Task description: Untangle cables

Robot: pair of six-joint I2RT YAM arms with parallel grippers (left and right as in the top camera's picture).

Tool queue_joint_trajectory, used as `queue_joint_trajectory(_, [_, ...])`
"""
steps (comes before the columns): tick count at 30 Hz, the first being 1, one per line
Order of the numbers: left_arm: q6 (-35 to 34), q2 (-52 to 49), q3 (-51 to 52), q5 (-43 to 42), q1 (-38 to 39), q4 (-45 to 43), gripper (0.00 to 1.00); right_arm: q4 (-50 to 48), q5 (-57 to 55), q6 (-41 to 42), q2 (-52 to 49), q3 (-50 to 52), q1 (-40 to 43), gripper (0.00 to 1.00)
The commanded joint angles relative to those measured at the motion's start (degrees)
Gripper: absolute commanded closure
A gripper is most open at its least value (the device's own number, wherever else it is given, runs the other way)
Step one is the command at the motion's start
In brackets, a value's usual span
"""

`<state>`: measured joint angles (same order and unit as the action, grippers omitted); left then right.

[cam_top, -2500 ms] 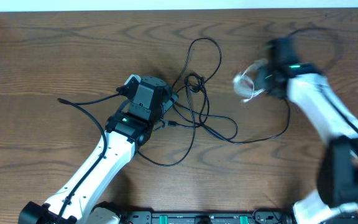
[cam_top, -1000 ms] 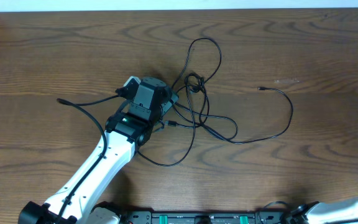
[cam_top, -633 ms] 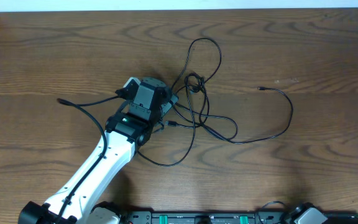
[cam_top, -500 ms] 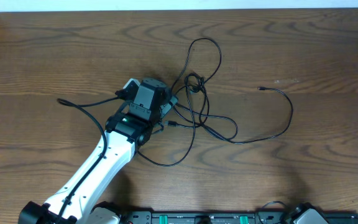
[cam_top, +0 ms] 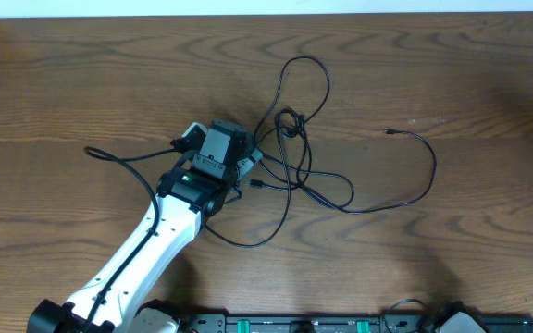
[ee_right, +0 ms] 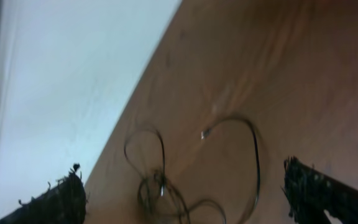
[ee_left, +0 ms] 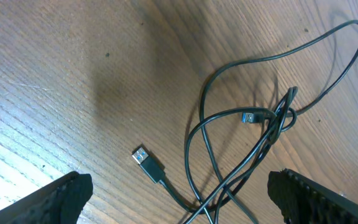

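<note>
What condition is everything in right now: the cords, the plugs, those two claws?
black cables: looped together in a tangle, lying on the table.
USB plug: loose on the wood, plugged into nothing.
left gripper: open, over the tangle, holding nothing.
right gripper: open, empty, well away from the cables.

Brown wooden table [cam_top: 81, 74] with wavy dark grain, a white strip [cam_top: 248, 7] along its far edge, soft even light
</note>
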<state>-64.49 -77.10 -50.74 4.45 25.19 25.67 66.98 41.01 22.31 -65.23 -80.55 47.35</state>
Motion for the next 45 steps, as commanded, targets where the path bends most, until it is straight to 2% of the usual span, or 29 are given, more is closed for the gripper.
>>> queue_joint_trajectory(1, [0.3,-0.1,-0.1,0.5,-0.1,0.2,0.03,3.0,1.6,-4.8,0.3,-0.2,-0.2,0.01])
queue_joint_trajectory(6, [0.3,-0.1,-0.1,0.5,-0.1,0.9,0.03,6.9,0.9,-13.3,0.3,-0.2,-0.2,0.01])
queue_joint_trajectory(16, [2.2,-0.1,-0.1,-2.5,-0.1,0.9,0.03,8.7,-3.6,-13.4,0.2,-0.2,-0.2,0.01])
queue_joint_trajectory(26, [15.0,-0.1,-0.1,-3.6,-0.1,0.4,0.02,10.6,-9.2,-13.4,0.0,-0.2,-0.2,0.01])
queue_joint_trajectory(30, [23.6,-0.1,-0.1,-8.5,0.0,-4.5,0.03,10.9,-8.9,-12.0,0.0,-0.2,-0.2,0.01])
queue_joint_trajectory(36, [34.3,-0.9,-0.1,-7.9,2.3,-9.6,0.03,11.6,-9.0,-9.5,0.0,-0.2,-0.2,0.01])
queue_joint_trajectory(45, [46.6,-10.6,-0.1,-7.1,7.5,-18.6,0.03,12.0,-9.4,-9.5,0.0,-0.2,-0.2,0.01])
